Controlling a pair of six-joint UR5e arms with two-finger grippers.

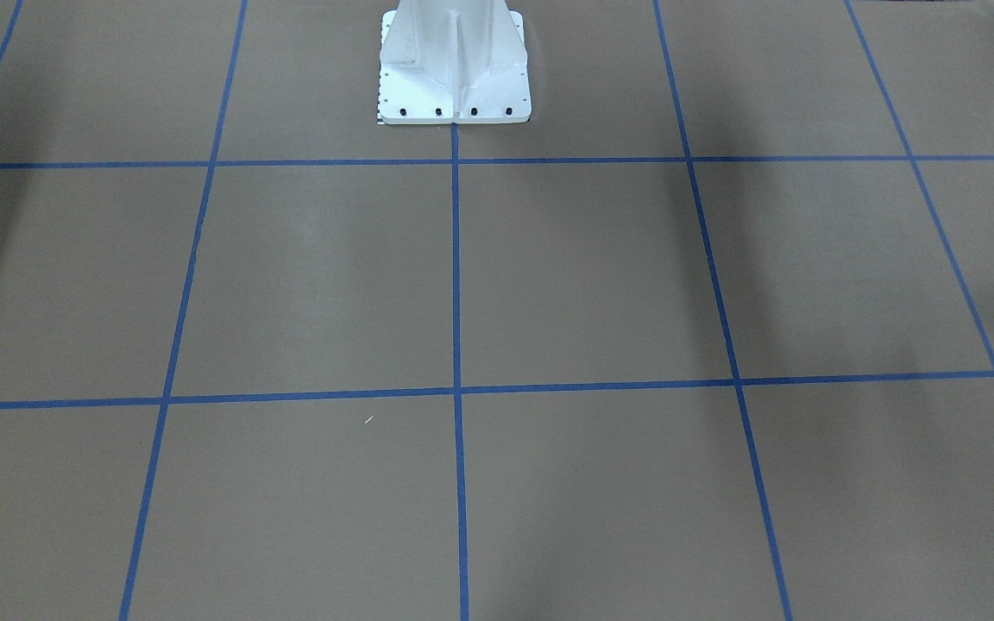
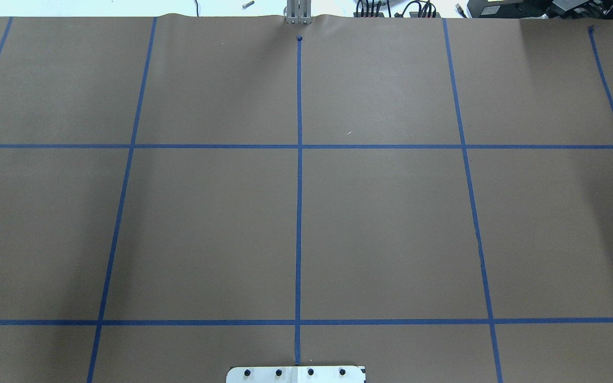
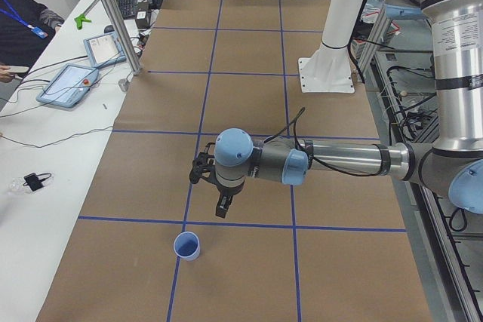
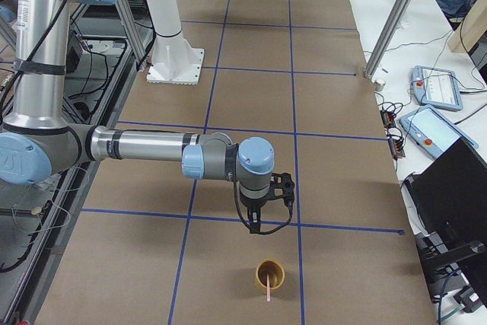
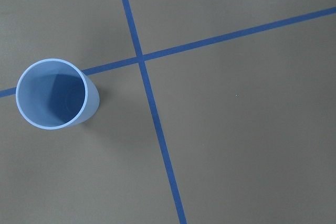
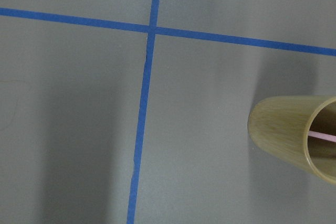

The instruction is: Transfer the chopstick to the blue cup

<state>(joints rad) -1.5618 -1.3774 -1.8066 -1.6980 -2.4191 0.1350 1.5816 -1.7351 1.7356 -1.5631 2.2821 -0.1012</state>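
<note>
The chopstick [image 4: 271, 288] leans in a tan cup [image 4: 268, 272] at the bench's [image 4: 251, 97] right end; the blue cup [image 3: 186, 246] stands at the opposite end. The left gripper [image 3: 220, 209] and right gripper [image 4: 255, 224] each hover near a cup, and their opening cannot be told.

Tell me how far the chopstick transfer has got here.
Done: nothing; the chopstick stands in the tan cup and the blue cup is empty. In hand: at most an approach, the right pincer hanging near the tan cup, the left pincer near the blue cup. Left: grasp, carry, drop in.
</note>
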